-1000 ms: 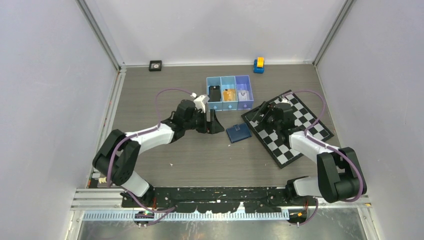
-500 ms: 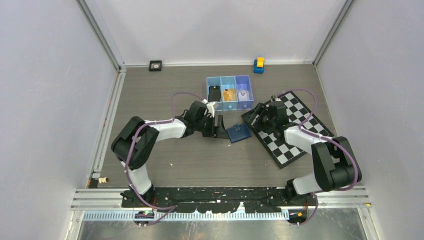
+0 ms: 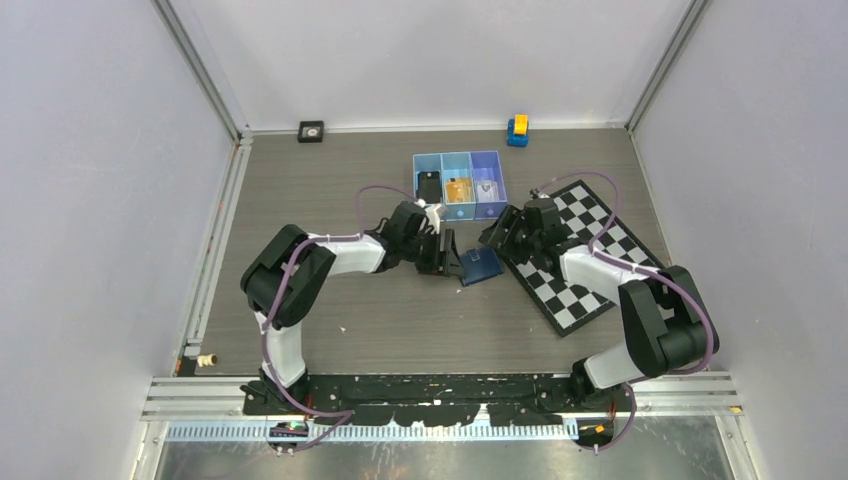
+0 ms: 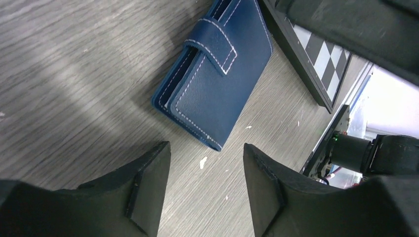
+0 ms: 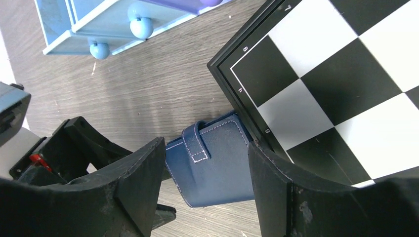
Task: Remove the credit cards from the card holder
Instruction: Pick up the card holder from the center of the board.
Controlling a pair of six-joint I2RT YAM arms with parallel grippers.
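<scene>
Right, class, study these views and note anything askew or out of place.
The chessboard lies skewed to the table edges, and the strapped-shut card holder sits crooked right beside its edge. Nothing looks spilled or broken.

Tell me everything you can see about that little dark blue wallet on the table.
The card holder is a small navy wallet, leather-like, with pale stitching along its edges. It is shut, with a strap folded over its opening side, so its inside is hidden. It lies flat on the grey wood-grain table, one end against the chessboard frame. Nothing grips it.
</scene>
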